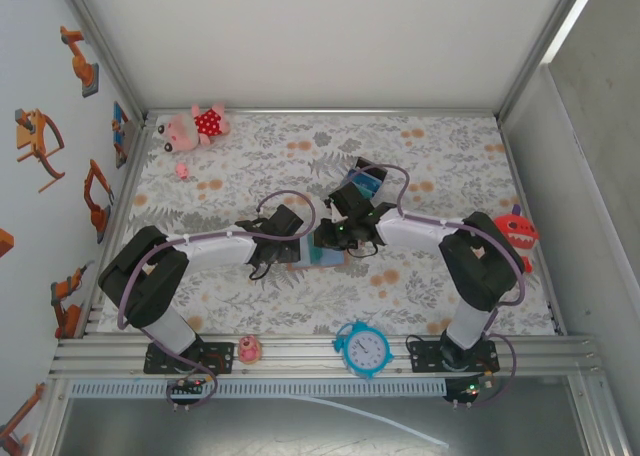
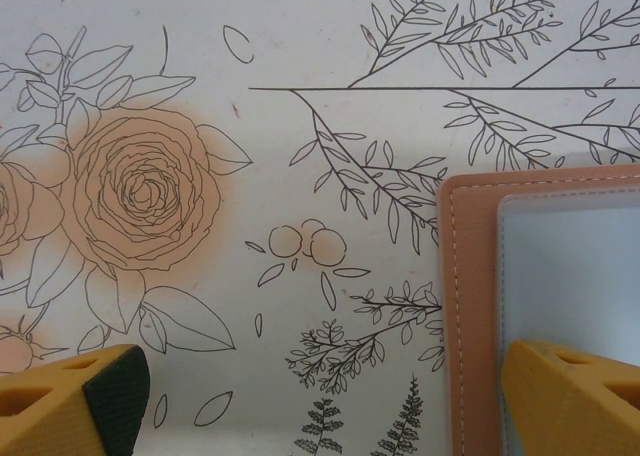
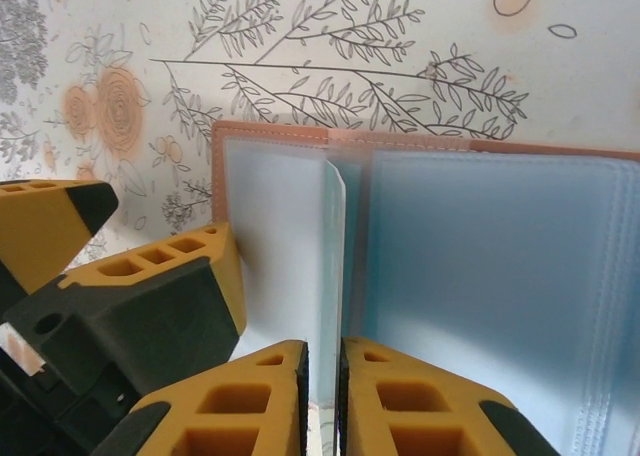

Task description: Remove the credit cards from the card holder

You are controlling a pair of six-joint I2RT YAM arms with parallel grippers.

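The tan card holder (image 1: 325, 252) lies open near the middle of the flowered table (image 1: 450, 156), its blue-grey pockets facing up. The right gripper (image 3: 322, 396) has its fingers drawn almost together on one clear pocket leaf (image 3: 333, 256), which stands upright at the fold. The left gripper (image 2: 320, 401) is spread wide, with one yellow fingertip (image 2: 570, 396) over the holder's end pocket and the other over bare tablecloth.
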